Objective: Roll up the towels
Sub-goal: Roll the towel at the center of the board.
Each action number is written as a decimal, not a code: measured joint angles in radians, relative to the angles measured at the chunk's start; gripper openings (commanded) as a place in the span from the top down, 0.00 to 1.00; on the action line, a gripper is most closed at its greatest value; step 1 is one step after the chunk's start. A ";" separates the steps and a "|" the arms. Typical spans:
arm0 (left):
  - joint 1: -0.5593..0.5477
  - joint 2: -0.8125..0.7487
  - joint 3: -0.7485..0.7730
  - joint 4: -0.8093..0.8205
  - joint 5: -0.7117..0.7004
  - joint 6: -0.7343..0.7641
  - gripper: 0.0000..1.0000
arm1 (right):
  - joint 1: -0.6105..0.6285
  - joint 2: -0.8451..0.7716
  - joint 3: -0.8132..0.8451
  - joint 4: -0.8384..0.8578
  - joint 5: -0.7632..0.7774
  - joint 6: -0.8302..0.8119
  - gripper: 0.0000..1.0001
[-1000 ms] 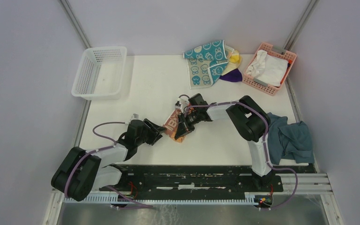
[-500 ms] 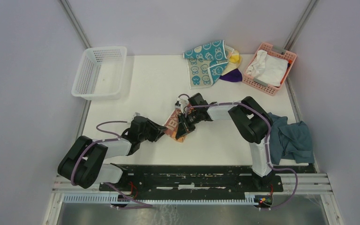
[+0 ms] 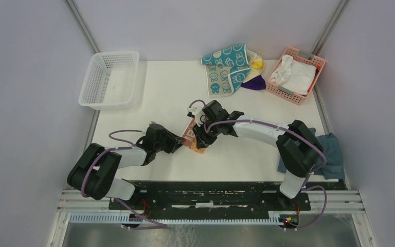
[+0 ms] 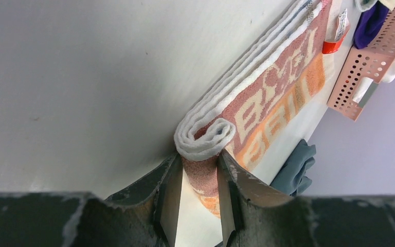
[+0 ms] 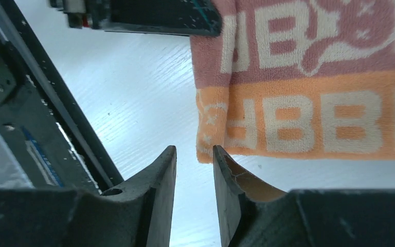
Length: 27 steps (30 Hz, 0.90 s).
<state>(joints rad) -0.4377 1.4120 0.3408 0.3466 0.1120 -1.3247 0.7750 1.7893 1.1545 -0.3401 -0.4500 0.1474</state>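
Our left gripper (image 4: 198, 172) pinches the curled end of the peach-orange printed towel (image 4: 275, 98), which lies folded near the middle of the white table (image 3: 159, 98). Our right gripper (image 5: 194, 164) hangs just off its corner, fingers slightly spread, holding nothing.

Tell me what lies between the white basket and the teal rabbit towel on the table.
Nothing but bare table lies between the white basket and the teal rabbit towel. The top external view shows that stretch clear.
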 measured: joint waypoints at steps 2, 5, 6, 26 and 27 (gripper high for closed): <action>0.000 0.004 0.003 0.000 0.003 0.000 0.61 | 0.044 -0.050 0.000 -0.018 0.084 -0.045 0.59; 0.000 0.004 0.003 0.000 0.003 0.000 0.61 | 0.109 -0.089 0.000 -0.021 0.170 -0.101 0.59; 0.000 0.004 0.003 0.000 0.003 0.000 0.61 | 0.125 -0.090 0.002 -0.019 0.189 -0.115 0.59; 0.000 0.016 0.016 -0.008 0.005 0.000 0.61 | 0.173 0.047 0.023 -0.018 0.386 -0.217 0.58; 0.000 0.018 0.018 -0.008 0.006 0.000 0.61 | 0.173 0.049 0.023 -0.018 0.394 -0.220 0.58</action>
<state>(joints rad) -0.4377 1.4300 0.3592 0.3386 0.1177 -1.3243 0.9482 1.8385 1.1778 -0.3580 -0.0559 -0.0727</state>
